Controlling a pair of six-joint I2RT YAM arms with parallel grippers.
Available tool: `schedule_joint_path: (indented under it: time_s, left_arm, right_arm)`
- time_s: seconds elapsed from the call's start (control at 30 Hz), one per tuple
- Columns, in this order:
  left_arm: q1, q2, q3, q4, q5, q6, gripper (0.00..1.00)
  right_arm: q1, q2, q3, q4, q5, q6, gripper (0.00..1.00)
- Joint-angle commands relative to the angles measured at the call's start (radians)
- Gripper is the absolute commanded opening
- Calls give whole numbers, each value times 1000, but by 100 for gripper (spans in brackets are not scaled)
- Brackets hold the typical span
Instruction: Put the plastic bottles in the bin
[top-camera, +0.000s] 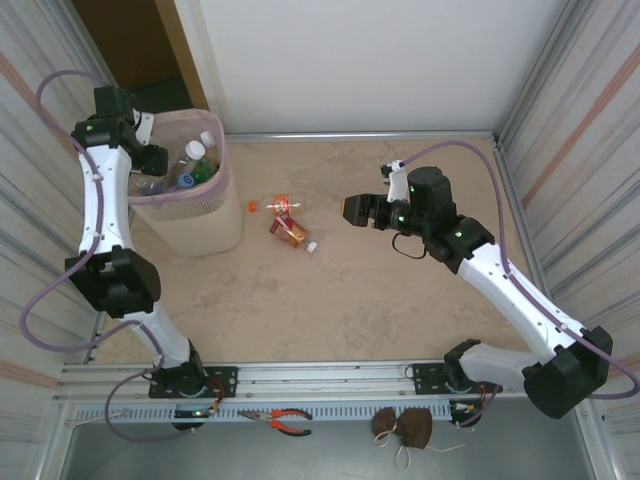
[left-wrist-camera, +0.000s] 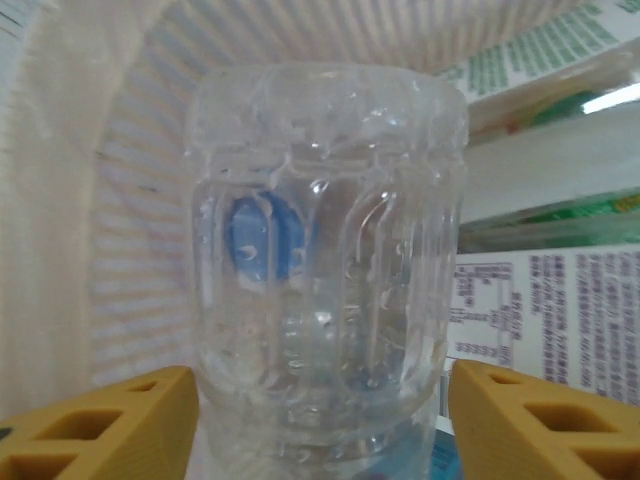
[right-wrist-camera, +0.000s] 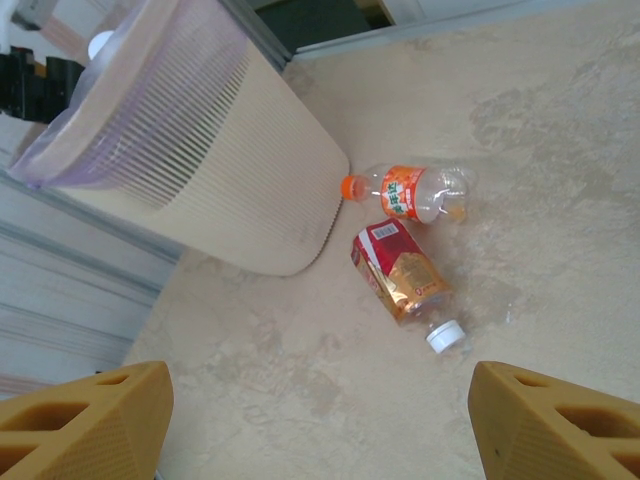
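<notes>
The pale pink bin (top-camera: 205, 215) stands at the table's far left and holds several bottles, among them a green one (top-camera: 203, 167). My left gripper (top-camera: 158, 163) reaches inside its rim. A clear ribbed bottle (left-wrist-camera: 325, 250) stands between its yellow fingers (left-wrist-camera: 110, 425), and a thin gap shows on the right side; the gripper (left-wrist-camera: 322, 425) is open. Two bottles lie on the table beside the bin (right-wrist-camera: 200, 165): an orange-capped one (top-camera: 275, 205) (right-wrist-camera: 410, 190) and a red-and-gold labelled one (top-camera: 292, 233) (right-wrist-camera: 400, 272). My right gripper (top-camera: 357, 210) (right-wrist-camera: 320, 420) hovers open to their right, with nothing in it.
Corrugated walls close in the left and right sides, and a white wall the back. Pliers (top-camera: 283, 418) and a brown pouch (top-camera: 403, 428) lie on the front rail below the arm bases. Printed labels of other bottles (left-wrist-camera: 545, 300) crowd the bin's inside.
</notes>
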Motion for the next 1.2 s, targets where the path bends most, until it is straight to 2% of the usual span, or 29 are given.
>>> schedule_joint_path:
  time_s: [0.0, 0.37, 0.6, 0.7, 0.93, 1.07, 1.17]
  left_arm:
    - [17, -70, 37, -58, 90, -40, 71]
    - [-65, -132, 68, -28, 236, -102, 76]
    - [-97, -56, 47, 48, 380, -141, 47]
    - [-98, -21, 25, 50, 433, -143, 40]
    - [-98, -42, -105, 79, 475, -129, 38]
    - [-92, -76, -106, 78, 469, -122, 39]
    - [-63, -108, -75, 80, 505, -138, 41]
  right_arm:
    - [-7, -6, 47, -15, -8, 0, 76]
    - [25, -18, 60, -49, 25, 0, 76]
    - [48, -16, 68, -57, 46, -1, 76]
    - [50, -15, 67, -60, 52, -1, 76]
    - [58, -3, 71, -61, 55, 1, 76]
    - [67, 11, 87, -67, 61, -7, 75]
    - [72, 24, 95, -72, 61, -11, 75]
